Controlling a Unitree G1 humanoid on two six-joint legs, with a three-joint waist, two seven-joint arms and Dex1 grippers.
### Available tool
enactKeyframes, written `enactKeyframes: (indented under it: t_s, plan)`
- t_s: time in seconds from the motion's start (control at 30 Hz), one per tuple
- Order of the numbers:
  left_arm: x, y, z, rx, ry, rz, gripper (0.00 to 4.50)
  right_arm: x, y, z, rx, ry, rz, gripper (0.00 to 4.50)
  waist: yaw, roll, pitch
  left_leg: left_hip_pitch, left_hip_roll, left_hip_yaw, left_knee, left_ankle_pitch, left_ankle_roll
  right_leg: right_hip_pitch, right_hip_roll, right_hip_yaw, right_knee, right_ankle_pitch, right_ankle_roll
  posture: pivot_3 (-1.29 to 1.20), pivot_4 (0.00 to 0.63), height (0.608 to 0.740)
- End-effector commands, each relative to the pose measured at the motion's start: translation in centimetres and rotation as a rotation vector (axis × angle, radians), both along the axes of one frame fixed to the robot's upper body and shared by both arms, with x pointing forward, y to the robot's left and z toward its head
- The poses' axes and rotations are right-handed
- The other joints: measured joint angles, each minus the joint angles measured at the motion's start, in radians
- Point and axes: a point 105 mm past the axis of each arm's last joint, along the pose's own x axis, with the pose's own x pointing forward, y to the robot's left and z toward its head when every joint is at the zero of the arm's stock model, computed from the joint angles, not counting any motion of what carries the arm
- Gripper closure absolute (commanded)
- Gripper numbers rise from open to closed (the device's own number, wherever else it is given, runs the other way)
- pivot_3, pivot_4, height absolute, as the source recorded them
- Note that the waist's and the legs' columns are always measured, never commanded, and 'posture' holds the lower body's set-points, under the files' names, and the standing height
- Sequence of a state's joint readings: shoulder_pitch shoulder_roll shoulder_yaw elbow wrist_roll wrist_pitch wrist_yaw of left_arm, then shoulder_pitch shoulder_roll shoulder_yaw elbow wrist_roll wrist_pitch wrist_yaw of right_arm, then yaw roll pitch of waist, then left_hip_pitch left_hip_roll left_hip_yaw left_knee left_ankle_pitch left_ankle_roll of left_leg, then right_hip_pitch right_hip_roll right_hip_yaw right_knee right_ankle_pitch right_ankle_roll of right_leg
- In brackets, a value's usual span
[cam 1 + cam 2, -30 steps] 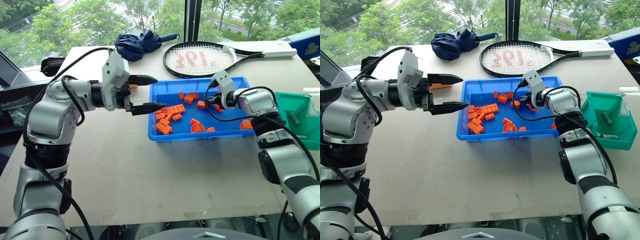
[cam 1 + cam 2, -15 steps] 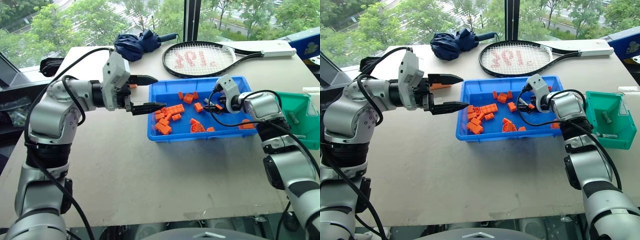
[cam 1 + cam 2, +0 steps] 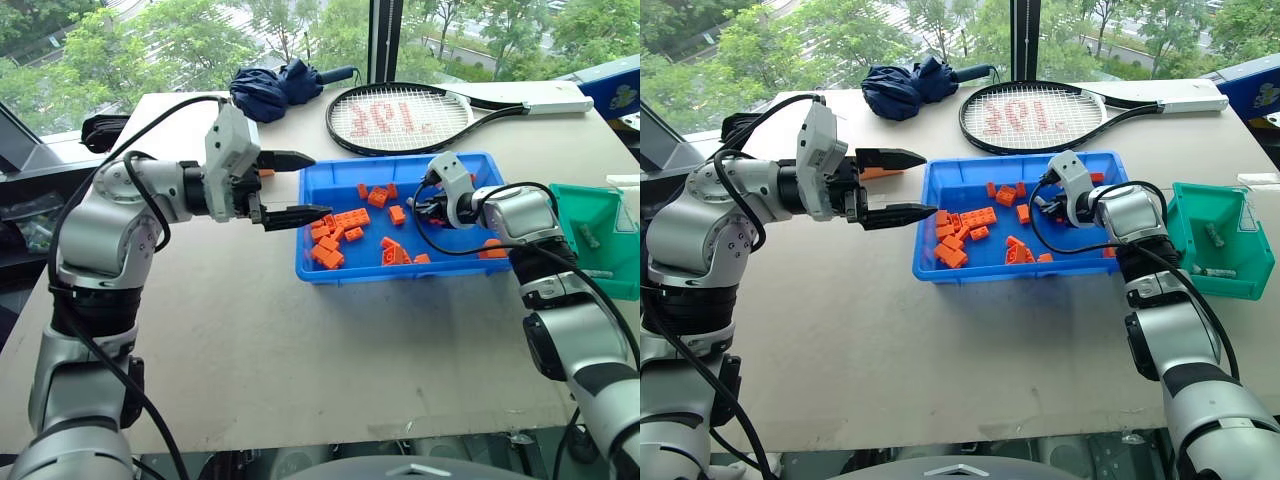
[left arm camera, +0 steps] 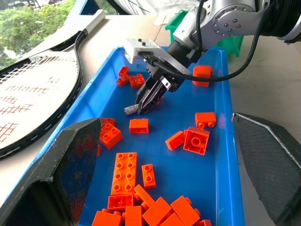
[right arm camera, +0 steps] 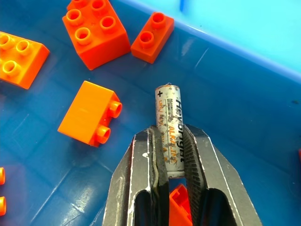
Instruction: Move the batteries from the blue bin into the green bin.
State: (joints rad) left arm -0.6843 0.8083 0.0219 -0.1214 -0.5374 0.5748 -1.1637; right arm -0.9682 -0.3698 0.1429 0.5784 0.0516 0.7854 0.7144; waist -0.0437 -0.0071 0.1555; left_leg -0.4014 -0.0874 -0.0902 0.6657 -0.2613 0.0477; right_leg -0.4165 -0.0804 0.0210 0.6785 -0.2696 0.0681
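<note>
battery gripped in blue tray

the right gripper (image 5: 171,155) was clamped on a small silver-grey cylindrical battery (image 5: 169,127) just above the floor of the wide bright blue plastic tray (image 3: 330,270), among orange plastic bricks (image 3: 338,220). the left gripper (image 3: 300,186) hovered open beside the tray. the small teal-green plastic bin (image 3: 1185,270) sat at the tray's right.

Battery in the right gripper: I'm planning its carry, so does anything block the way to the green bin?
Nothing visible does. The right gripper holds the battery inside the blue bin; the green bin sits open-topped beside it.
</note>
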Motion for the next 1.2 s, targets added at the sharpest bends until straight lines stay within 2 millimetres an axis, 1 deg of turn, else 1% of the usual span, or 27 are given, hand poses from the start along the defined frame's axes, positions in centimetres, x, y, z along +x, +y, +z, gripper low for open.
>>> enactKeyframes:
  t_s: [0.03,0.13,0.2,0.3,0.33,0.4,0.43,0.47,0.5,0.57,0.63,0.77,0.9,1.03,1.17,1.2]
  plan:
    - [-0.9,-0.1,0.8,-0.001,-0.002,-0.041,0.00,0.1,-0.3,3.0,0.028,-0.092,-0.003,4.48,0.000,0.000,0.000,0.000,0.000,0.000,0.000,0.000,0.000,0.000,0.000,0.000,0.000,0.000,0.000,0.00,0.150,0.740]
    - [-0.9,-0.2,0.8,0.000,0.000,-0.046,0.00,-0.5,-0.8,4.7,0.044,-0.131,-0.007,4.48,0.001,0.000,0.000,-0.001,0.000,0.000,0.000,0.000,0.000,-0.001,0.000,0.000,0.000,0.000,0.000,0.00,0.150,0.740]
    - [-0.9,-0.3,0.9,0.000,-0.001,-0.048,0.00,-1.2,-1.4,5.8,0.051,-0.161,-0.018,4.48,0.002,0.000,0.000,-0.001,0.000,0.000,0.000,0.000,0.000,-0.001,0.000,0.000,0.000,0.000,0.000,0.00,0.150,0.740]
    - [-0.8,-0.5,1.1,-0.001,-0.011,-0.055,0.00,-2.7,-3.2,8.1,0.066,-0.227,-0.058,4.48,0.006,0.000,0.000,-0.002,0.000,-0.001,0.000,0.000,0.000,-0.001,0.000,-0.001,0.000,0.000,0.000,0.00,0.150,0.740]
    - [-0.9,-0.9,1.3,-0.009,-0.017,-0.070,0.00,-3.5,-4.7,9.2,0.067,-0.262,-0.103,4.48,0.008,0.000,0.000,-0.002,0.000,-0.001,0.000,0.000,0.000,-0.001,-0.001,-0.002,0.000,0.000,0.000,0.00,0.150,0.740]
    - [-1.2,-1.7,1.7,-0.021,-0.025,-0.106,0.00,-5.2,-8.0,10.8,0.047,-0.313,-0.203,4.48,0.015,0.000,0.000,-0.005,-0.001,-0.003,0.002,0.000,0.000,-0.003,-0.001,-0.003,0.000,0.000,0.000,0.00,0.150,0.740]
    - [-1.3,-2.0,1.8,-0.025,-0.027,-0.119,0.00,-5.8,-9.0,11.1,0.036,-0.326,-0.238,4.48,0.019,0.000,0.000,-0.009,-0.001,-0.004,0.004,0.000,0.000,-0.006,-0.001,-0.004,0.000,0.000,0.000,0.00,0.150,0.740]
    - [-1.5,-2.8,1.9,-0.035,-0.029,-0.150,0.00,-6.8,-10.7,11.4,0.010,-0.331,-0.287,4.48,0.023,0.000,0.000,-0.014,-0.001,-0.004,0.005,0.000,0.000,-0.010,-0.001,-0.005,0.001,0.000,0.000,0.00,0.150,0.740]
    - [-1.7,-3.3,2.0,-0.042,-0.030,-0.170,0.00,-7.4,-11.8,11.5,-0.008,-0.334,-0.318,4.48,0.030,0.000,0.000,-0.015,-0.001,-0.004,0.005,0.000,0.000,-0.011,-0.002,-0.005,0.001,0.000,0.000,0.00,0.150,0.740]
    - [-2.2,-4.7,2.3,-0.068,-0.026,-0.231,0.00,-9.1,-14.6,11.7,-0.051,-0.334,-0.410,4.48,0.033,0.000,0.000,-0.015,-0.002,-0.004,0.005,0.000,0.000,-0.010,-0.003,-0.005,0.001,0.000,0.001,0.00,0.150,0.740]
    - [-2.2,-5.7,2.7,-0.085,-0.036,-0.267,0.00,-10.5,-16.5,11.7,-0.075,-0.327,-0.480,4.48,0.034,0.000,0.000,-0.015,-0.002,-0.004,0.005,0.000,0.000,-0.010,-0.003,-0.005,0.001,0.000,0.001,0.00,0.150,0.740]
    - [-1.4,-7.3,4.0,-0.116,-0.074,-0.320,0.00,-12.8,-19.1,10.6,-0.105,-0.277,-0.577,4.48,0.032,0.000,0.000,-0.014,-0.002,-0.002,0.005,0.000,0.000,-0.010,-0.003,-0.003,0.003,0.000,0.001,0.00,0.150,0.740]
    - [-1.3,-8.4,4.6,-0.127,-0.089,-0.379,0.00,-14.0,-20.6,9.2,-0.118,-0.229,-0.641,4.48,0.026,0.001,0.000,-0.013,-0.002,0.001,0.005,0.000,0.001,-0.011,-0.002,0.000,0.004,0.000,0.001,0.00,0.150,0.740]
    - [-1.4,-9.3,5.0,-0.137,-0.100,-0.422,0.00,-14.7,-21.9,8.2,-0.133,-0.210,-0.695,4.48,0.032,0.001,0.000,-0.013,-0.002,0.001,0.005,0.000,0.001,-0.011,-0.002,-0.001,0.004,0.000,0.001,0.00,0.150,0.740]
    - [-1.5,-9.8,5.4,-0.154,-0.104,-0.447,0.00,-15.0,-22.3,7.9,-0.140,-0.210,-0.707,4.48,0.033,0.001,0.000,-0.013,-0.002,0.001,0.006,0.000,0.001,-0.011,-0.002,-0.001,0.003,0.001,0.001,0.00,0.150,0.740]
    - [-1.4,-9.8,5.4,-0.155,-0.104,-0.449,0.00,-15.1,-22.4,7.9,-0.142,-0.213,-0.706,4.02,0.032,0.001,0.000,-0.013,-0.002,0.001,0.006,0.000,0.001,-0.011,-0.002,-0.001,0.003,0.001,0.001,0.00,0.150,0.740]
